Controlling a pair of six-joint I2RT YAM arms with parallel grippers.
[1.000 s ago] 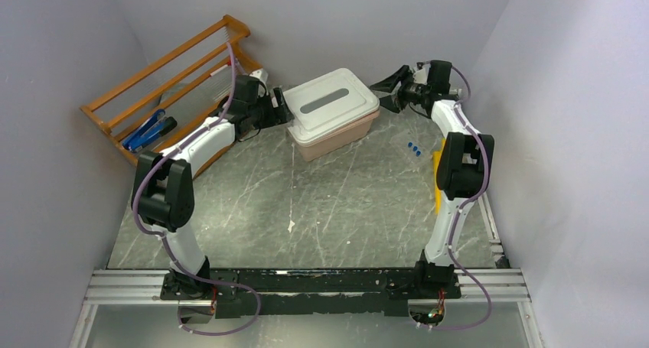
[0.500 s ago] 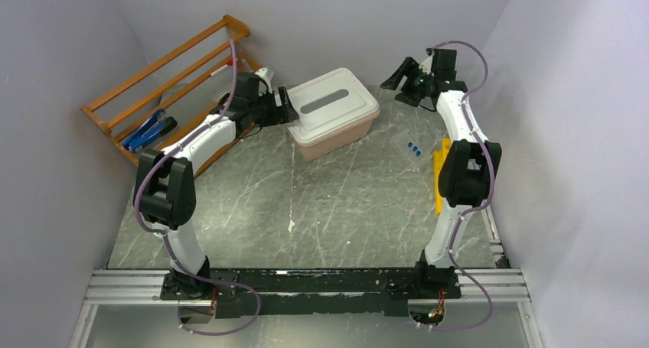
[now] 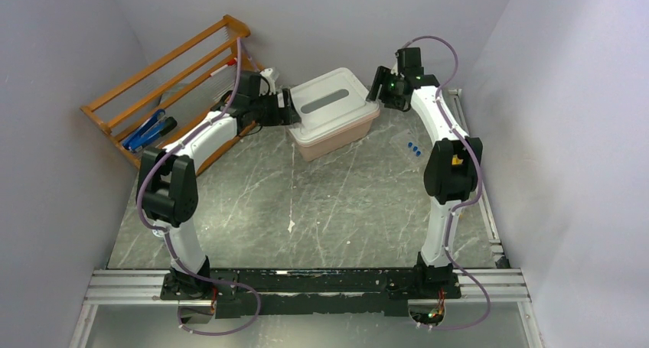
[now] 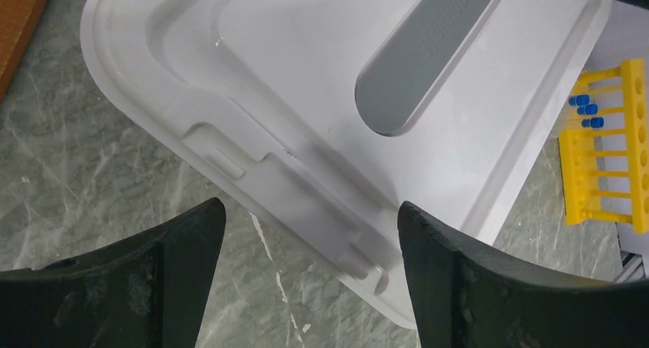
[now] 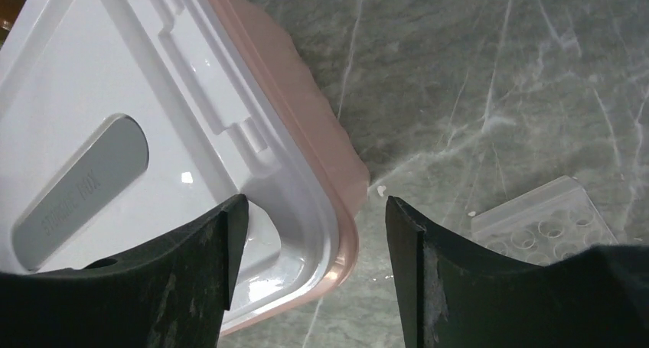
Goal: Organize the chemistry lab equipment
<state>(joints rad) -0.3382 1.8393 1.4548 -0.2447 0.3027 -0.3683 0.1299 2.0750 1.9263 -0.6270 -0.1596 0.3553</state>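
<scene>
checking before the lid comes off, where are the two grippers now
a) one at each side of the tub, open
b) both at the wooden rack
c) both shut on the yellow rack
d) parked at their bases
a: the top view shows the left gripper and the right gripper on opposite sides of the tub, and both wrist views show jaws spread wide over its lid.
</scene>
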